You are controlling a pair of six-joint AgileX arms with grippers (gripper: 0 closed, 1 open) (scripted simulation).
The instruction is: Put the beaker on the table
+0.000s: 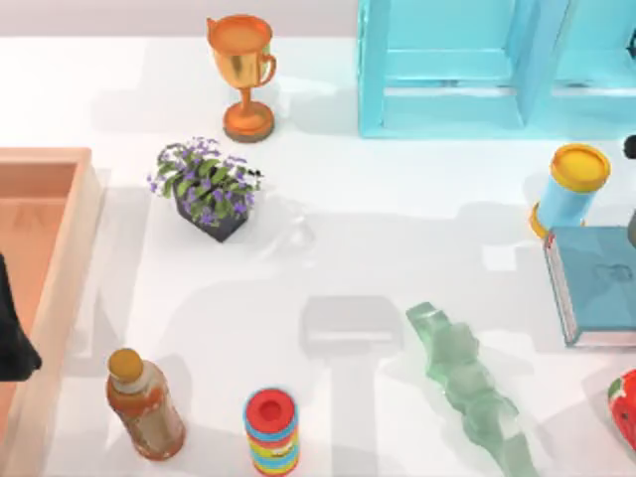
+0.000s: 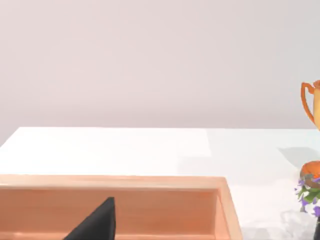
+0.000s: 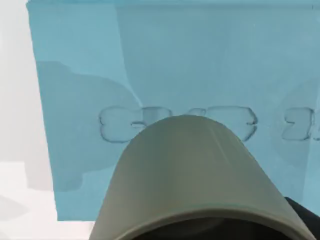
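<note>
Beaker (image 3: 192,170) over blue book (image 3: 165,75) (table's (image 1: 397,248) right edge), mid-table open.

wall (image 2: 150,60): plain pale grey | cabinet (image 1: 467,70): light blue (open shelves) | light: soft, faint shadows

open table centre (image 1: 397,248), flower pot (image 1: 211,189) left

left pincer (image 2: 95,225): matte black | wedge-shaped, pointed tip
</note>
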